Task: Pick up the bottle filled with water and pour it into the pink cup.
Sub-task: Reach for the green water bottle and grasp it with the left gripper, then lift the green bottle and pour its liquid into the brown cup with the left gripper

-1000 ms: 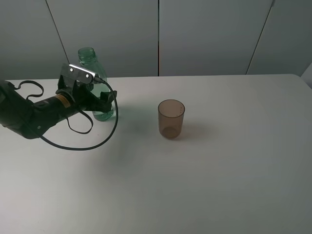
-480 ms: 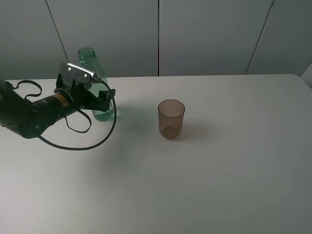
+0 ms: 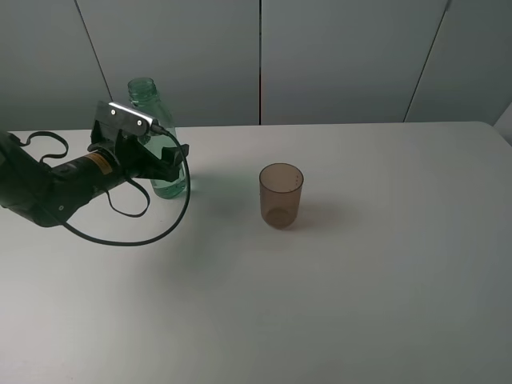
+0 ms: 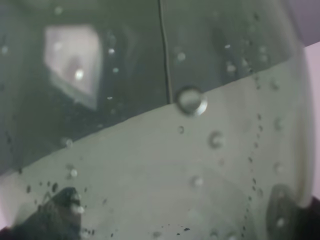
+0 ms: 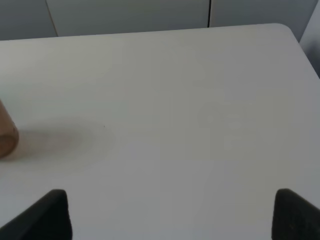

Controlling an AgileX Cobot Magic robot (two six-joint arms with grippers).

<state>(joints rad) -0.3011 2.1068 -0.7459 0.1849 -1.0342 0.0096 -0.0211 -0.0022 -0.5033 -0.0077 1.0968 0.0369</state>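
While the right gripper (image 5: 172, 216) hangs spread wide over the bench (image 3: 360, 304), the pink cup (image 3: 281, 195) stands upright mid-bench. Toward the far left corner, the left gripper (image 3: 166, 162) straddles the upright bottle (image 3: 144, 100); can't tell if clamped.

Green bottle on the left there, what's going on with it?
The left gripper has its fingers on either side of the bottle, which stands on the table, not yet lifted. Whether the grip is closed is unclear. The pink cup stands upright, apart from the bottle. The right gripper hangs open over the table.
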